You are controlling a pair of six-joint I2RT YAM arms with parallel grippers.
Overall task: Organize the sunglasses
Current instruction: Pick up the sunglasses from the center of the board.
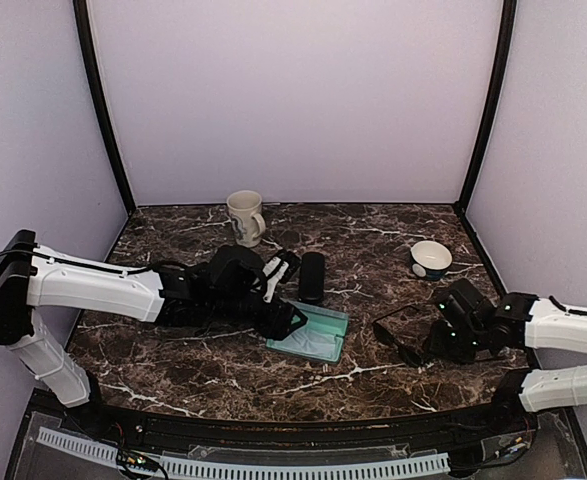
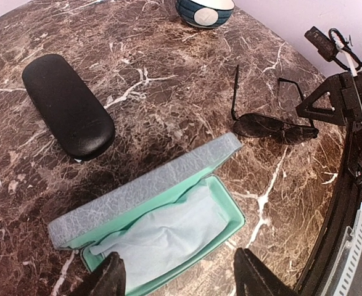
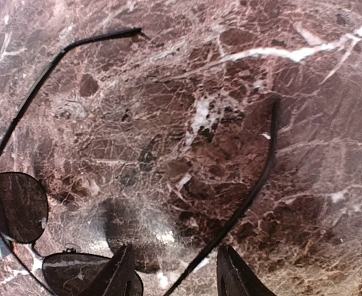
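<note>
One pair of thin-framed sunglasses with dark lenses lies on the marble table with its temples unfolded, right of the open grey-blue case. My right gripper is open and low over the sunglasses. One thin temple runs through the gap between its fingers without touching either. My left gripper hangs open over the near rim of the case, whose mint lining holds a pale cloth. From the left wrist the sunglasses lie past the case's lid.
A shut black oblong case lies just behind the open one. A white mug stands at the back centre and a small blue-and-white bowl at the back right. Purple walls close in the table.
</note>
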